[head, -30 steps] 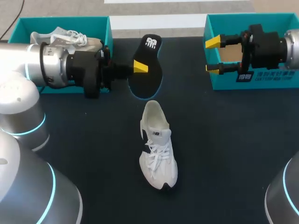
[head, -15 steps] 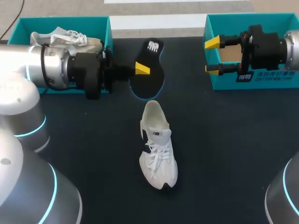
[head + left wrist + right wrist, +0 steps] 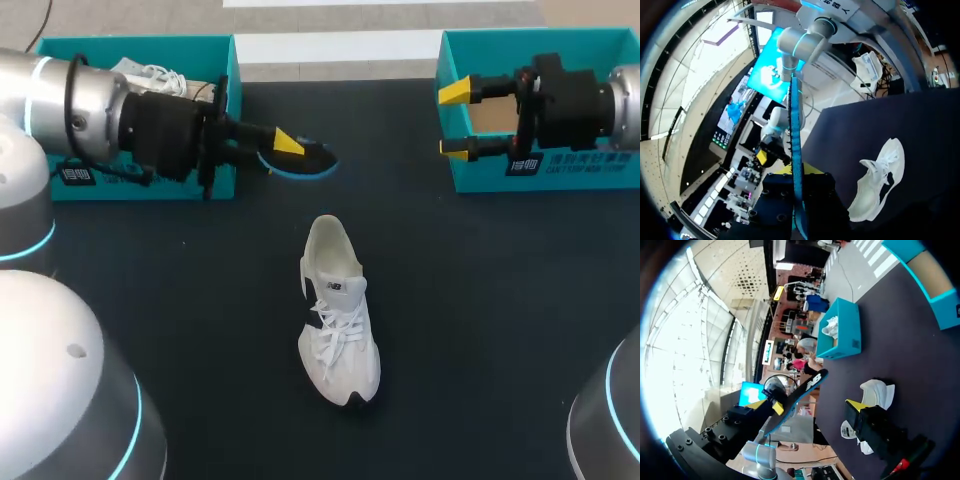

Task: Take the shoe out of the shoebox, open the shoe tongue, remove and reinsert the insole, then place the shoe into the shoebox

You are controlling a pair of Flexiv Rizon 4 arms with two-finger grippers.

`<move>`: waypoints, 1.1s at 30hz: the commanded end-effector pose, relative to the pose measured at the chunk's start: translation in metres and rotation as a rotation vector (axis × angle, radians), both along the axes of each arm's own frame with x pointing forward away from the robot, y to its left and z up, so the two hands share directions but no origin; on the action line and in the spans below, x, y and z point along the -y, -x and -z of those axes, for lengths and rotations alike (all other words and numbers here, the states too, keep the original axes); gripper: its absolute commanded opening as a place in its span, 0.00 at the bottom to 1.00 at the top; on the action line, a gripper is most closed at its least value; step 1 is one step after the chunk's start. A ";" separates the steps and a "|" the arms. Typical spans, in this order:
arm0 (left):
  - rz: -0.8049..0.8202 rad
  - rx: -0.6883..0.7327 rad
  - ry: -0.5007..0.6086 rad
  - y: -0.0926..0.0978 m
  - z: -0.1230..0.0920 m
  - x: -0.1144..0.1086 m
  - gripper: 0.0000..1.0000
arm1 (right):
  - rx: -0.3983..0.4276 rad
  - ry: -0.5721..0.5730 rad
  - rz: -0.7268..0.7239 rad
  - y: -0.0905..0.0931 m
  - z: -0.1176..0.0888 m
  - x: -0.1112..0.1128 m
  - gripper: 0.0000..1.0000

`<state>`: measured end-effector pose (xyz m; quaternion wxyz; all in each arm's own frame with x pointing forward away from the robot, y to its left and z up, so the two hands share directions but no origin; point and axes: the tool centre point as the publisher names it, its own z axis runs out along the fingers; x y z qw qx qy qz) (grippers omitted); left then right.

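Note:
The white shoe (image 3: 338, 312) lies on the dark table mid-view, toe toward me; it also shows beside the left gripper as the shoe (image 3: 879, 181) and as the shoe (image 3: 879, 391). My left gripper (image 3: 288, 143) is shut on the black insole with a blue edge (image 3: 302, 160), held above the table and turned nearly edge-on. In the left wrist view the insole (image 3: 796, 150) is a thin blue strip standing up between the fingers. My right gripper (image 3: 455, 121) stands open and holds nothing, at the left wall of the right shoebox (image 3: 590, 170).
The left teal shoebox (image 3: 150, 185) at the back left holds a second white shoe (image 3: 150, 75). The right shoebox has a bare brown floor. In the right wrist view the left arm and the insole (image 3: 801, 392) are ahead, with the left shoebox (image 3: 844, 337) beyond.
My left arm has lifted and turned the insole from lying face-up to nearly edge-on, drawing it slightly to the left. The shoe and right arm have not moved.

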<state>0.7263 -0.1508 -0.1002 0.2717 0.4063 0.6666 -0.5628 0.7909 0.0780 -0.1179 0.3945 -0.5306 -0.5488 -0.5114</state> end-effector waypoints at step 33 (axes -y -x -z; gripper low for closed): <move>-0.425 -1.998 0.623 -0.001 -0.008 0.017 0.00 | 0.000 0.002 0.002 0.000 0.000 -0.001 1.00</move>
